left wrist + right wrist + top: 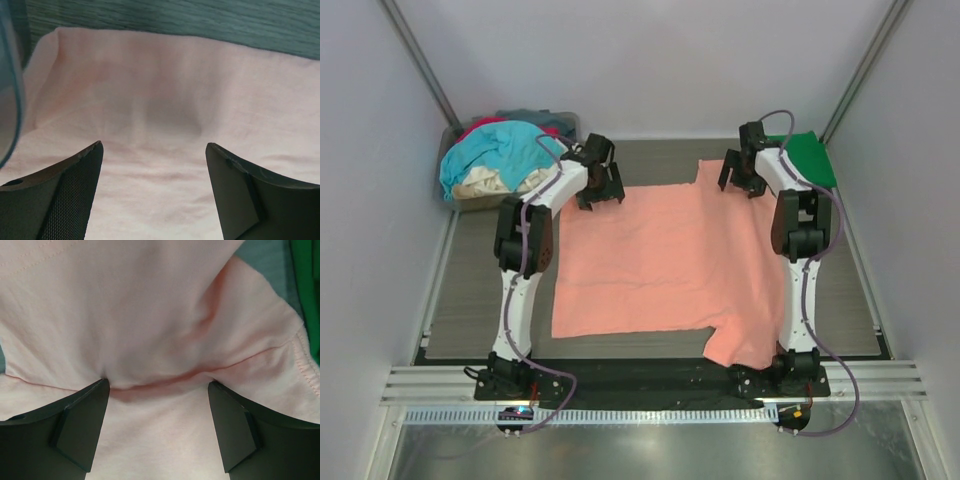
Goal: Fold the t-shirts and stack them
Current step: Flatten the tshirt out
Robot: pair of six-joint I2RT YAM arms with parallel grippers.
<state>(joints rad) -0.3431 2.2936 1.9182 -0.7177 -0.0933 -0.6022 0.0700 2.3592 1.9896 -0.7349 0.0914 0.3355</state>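
I have the salmon-pink t-shirt (665,260) spread flat across the middle of the tabletop (480,290). My left hand (600,188) sits over its 11 o'clock corner and my right hand (740,180) over its 1 o'clock corner. Both are spread wide and grip nothing. A green t-shirt (810,155) lies at 1 o'clock, and a heap of t-shirts (495,160) fills the tub (570,125) at 10 o'clock.

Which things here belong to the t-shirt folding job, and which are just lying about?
Job: salmon-pink t-shirt, spread on the table; green t-shirt, far right; turquoise shirt, cream shirt, red shirt, heaped in the grey tub.
Just lying about: the grey tub itself, far left.
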